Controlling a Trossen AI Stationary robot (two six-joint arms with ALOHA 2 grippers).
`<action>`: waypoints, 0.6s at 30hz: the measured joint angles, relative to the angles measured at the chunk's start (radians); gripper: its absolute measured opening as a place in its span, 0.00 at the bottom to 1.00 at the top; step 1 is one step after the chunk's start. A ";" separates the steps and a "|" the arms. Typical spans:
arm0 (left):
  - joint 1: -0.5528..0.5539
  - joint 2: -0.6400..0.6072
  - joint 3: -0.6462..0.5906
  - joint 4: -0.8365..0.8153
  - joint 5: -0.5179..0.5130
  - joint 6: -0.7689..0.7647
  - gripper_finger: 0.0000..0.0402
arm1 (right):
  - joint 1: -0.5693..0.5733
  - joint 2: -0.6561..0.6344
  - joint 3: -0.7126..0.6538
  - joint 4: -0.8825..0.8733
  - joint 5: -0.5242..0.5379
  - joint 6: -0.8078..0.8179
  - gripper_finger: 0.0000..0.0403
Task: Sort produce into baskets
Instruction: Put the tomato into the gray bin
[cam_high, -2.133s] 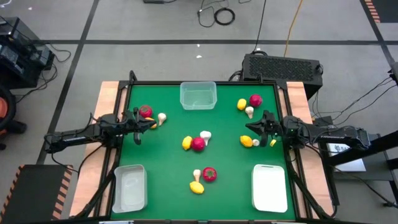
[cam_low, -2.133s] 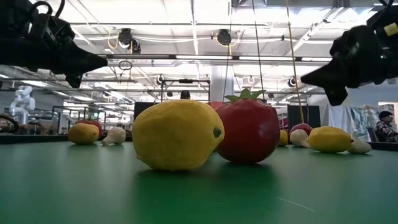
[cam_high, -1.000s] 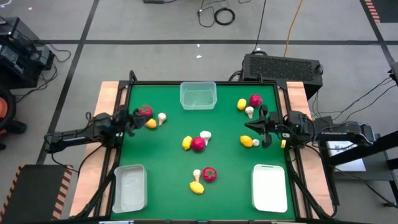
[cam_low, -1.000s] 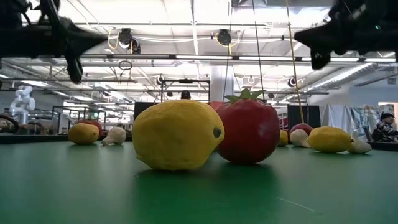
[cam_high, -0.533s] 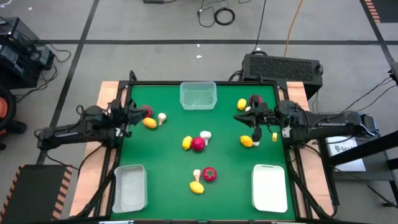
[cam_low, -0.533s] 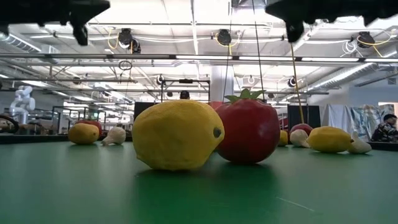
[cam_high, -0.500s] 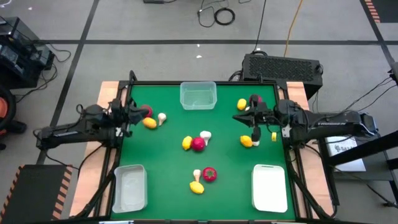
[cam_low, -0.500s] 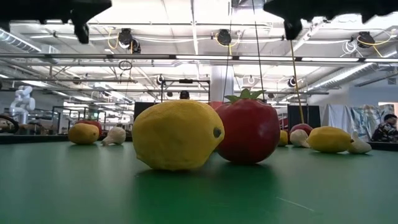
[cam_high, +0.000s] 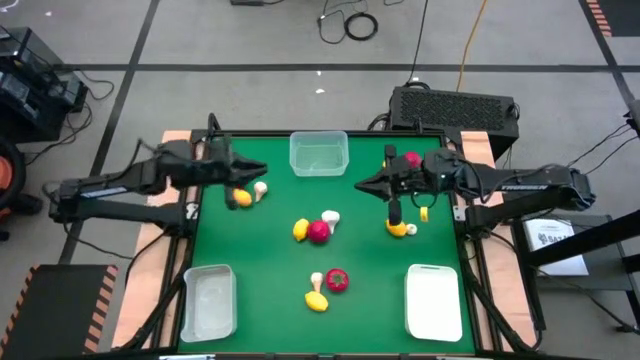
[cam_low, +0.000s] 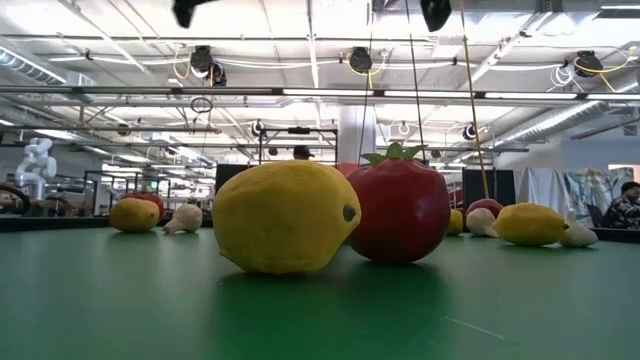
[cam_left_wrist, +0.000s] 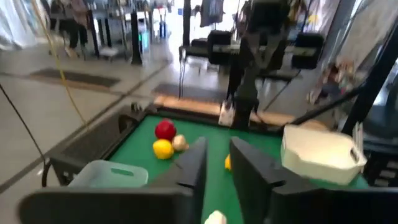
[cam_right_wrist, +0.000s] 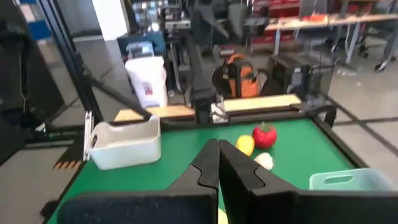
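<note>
Left hand (cam_high: 258, 169) slightly open | right hand (cam_high: 362, 185) closed, empty | three baskets (cam_high: 319, 154) empty

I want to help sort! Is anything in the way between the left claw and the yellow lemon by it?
Nothing visible blocks it. The left gripper hangs in the air above the table, and the lemon lies just below it, with a mushroom and a round red fruit beside it.

The flat green table covering (cam_high: 270, 270) looks matt and cloth-like, framed by pale bare wood side boards (cam_high: 147, 255). The shallow translucent white plastic tubs (cam_high: 319, 153) are smooth with a slight sheen. The yellow toy lemon (cam_low: 283, 218) is finely dimpled and matt; the round red toy fruit (cam_low: 403, 212) beside it is smooth and semi-glossy.
</note>
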 joint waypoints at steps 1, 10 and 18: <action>-0.005 0.037 0.027 -0.008 0.007 0.014 0.27 | 0.007 0.014 0.016 -0.028 0.000 0.000 0.00; -0.064 0.377 0.187 -0.015 0.031 0.142 0.62 | 0.073 0.121 0.105 -0.199 0.000 0.002 0.00; -0.125 0.600 0.227 -0.017 0.030 0.159 0.77 | 0.127 0.135 0.106 -0.296 0.001 0.099 0.00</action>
